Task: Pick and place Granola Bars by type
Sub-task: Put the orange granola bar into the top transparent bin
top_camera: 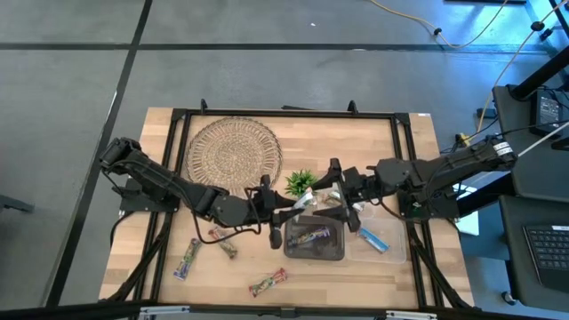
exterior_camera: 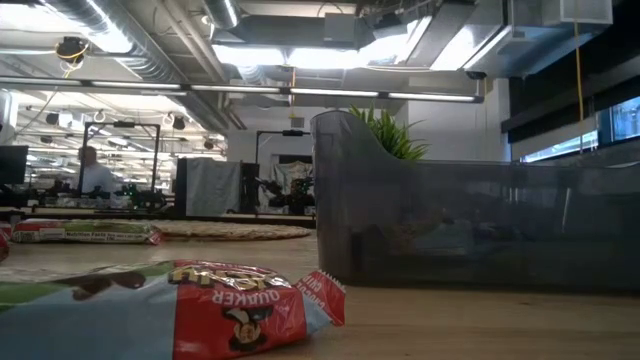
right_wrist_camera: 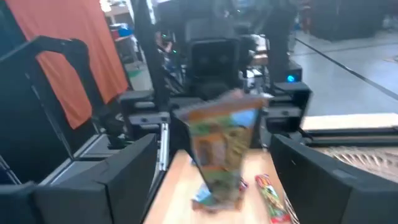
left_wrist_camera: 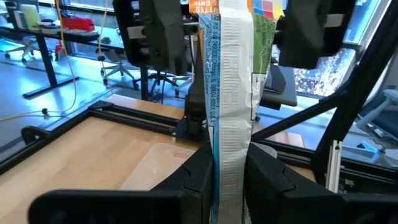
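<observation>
Left jaws (left_wrist_camera: 227, 180) closed on a granola bar (left_wrist_camera: 233, 93); the bar stands on end between the two dark fingers (left_wrist_camera: 193, 177), white printed seam facing the left wrist camera, green and orange print at its far end. In the high view the left jaws (top_camera: 283, 212) sit just beside the small green plant (top_camera: 300, 182), on its left-arm side and over the far edge of the dark bin (top_camera: 314, 242).

Right jaws (right_wrist_camera: 214, 186) are spread wide, fingers well apart on either side of the same bar (right_wrist_camera: 221, 146), not touching it as far as the right wrist view shows; the picture there is blurred. In the high view the right jaws (top_camera: 331, 197) are just beside the plant, on its right-arm side, facing the left jaws across the bar.

Dark bin, just in front of the plant: holds at least one bar (top_camera: 310, 236). Clear bin (top_camera: 396, 253), touching the dark bin on the right-arm side: holds a blue bar (top_camera: 374, 238).

On the worktop (top_camera: 409, 276), left-arm side of the dark bin: three loose bars (top_camera: 188, 258), (top_camera: 222, 243), (top_camera: 268, 283). Woven round mat (top_camera: 233, 153) lies beyond the plant toward the left arm.

Low view: a red and green Quaker bar (exterior_camera: 150, 315) lies in the foreground before the dark bin (exterior_camera: 470, 225). A person (exterior_camera: 92, 172) is seated far back in the room.
</observation>
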Available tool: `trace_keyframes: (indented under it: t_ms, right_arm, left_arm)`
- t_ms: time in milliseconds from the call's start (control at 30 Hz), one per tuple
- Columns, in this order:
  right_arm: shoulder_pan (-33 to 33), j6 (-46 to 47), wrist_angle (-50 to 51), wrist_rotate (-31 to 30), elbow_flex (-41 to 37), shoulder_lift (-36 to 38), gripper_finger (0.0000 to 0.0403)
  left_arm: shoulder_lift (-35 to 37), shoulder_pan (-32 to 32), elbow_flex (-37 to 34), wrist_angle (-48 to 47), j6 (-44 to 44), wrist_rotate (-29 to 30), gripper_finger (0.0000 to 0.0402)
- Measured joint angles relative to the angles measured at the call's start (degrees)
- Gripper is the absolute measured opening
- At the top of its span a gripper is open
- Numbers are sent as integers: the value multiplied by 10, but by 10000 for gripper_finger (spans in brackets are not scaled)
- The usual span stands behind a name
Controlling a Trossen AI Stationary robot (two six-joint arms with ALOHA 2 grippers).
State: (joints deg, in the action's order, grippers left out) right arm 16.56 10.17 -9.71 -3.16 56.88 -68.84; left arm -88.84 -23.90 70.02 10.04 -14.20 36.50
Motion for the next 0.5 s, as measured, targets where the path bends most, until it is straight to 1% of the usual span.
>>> trace_keyframes:
  t_ms: [167,300,500]
  right_arm:
    - [0,-7,-24,0,0,-27,312]
    - [0,-28,-66,3,0,-56,312]
    - [0,-30,-77,3,0,-58,304]
  left_arm:
    - [0,1,0,1,0,-1,67]
    - [0,1,0,2,0,-1,66]
    - [0,1,0,1,0,-1,63]
